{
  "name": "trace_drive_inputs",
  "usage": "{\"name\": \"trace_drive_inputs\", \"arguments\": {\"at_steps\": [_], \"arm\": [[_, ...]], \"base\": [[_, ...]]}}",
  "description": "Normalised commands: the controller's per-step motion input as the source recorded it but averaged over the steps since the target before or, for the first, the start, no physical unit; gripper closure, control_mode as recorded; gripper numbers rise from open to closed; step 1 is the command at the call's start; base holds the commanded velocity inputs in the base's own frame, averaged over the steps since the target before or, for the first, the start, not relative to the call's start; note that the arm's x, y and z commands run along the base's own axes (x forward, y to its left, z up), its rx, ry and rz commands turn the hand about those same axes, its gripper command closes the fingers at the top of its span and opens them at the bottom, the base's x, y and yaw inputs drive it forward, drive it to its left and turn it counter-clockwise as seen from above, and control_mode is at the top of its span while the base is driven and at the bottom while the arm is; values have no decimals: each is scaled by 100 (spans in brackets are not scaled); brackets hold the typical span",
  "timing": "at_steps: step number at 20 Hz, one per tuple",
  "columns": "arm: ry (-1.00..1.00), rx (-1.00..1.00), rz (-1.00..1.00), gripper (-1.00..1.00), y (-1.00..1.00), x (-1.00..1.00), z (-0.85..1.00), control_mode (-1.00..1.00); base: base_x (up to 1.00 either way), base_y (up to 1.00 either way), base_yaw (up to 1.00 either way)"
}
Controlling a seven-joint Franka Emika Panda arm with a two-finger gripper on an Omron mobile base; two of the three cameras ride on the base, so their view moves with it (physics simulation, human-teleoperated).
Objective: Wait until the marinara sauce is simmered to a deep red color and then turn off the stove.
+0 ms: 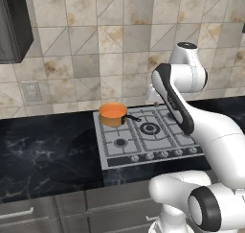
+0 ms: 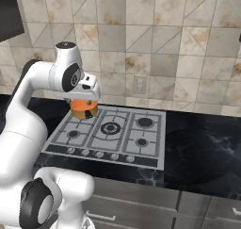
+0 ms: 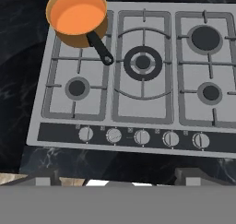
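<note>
Black marble counter (image 1: 43, 155) below a tiled wall (image 1: 95, 45) with an outlet (image 2: 139, 84).

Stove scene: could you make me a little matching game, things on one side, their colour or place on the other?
Things:
1. marinara sauce
2. saucepan handle
3. knobs
4. counter

Descriptions:
A. black marble
B. row along the front of the stove
C. orange
D. thin, dark, pointing toward the centre burner

Pairs: 1-C, 2-D, 3-B, 4-A

On the stove (image 3: 138, 80), only the saucepan (image 3: 78, 18) blocks the back-left burner; other burners and front knobs (image 3: 142, 137) unobstructed.
</note>
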Motion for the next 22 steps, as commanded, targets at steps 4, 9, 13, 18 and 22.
{"name": "trace_drive_inputs", "arguments": {"at_steps": [4, 9, 13, 18, 22], "arm": [[0, 0, 0, -100, 0, 0, 0, -100], [0, 0, 0, -100, 0, 0, 0, -100], [0, 0, 0, -100, 0, 0, 0, -100], [0, 0, 0, -100, 0, 0, 0, -100], [0, 0, 0, -100, 0, 0, 0, -100]], "base": [[0, 0, 0], [0, 0, 0], [0, 0, 0], [0, 0, 0], [0, 0, 0]]}}
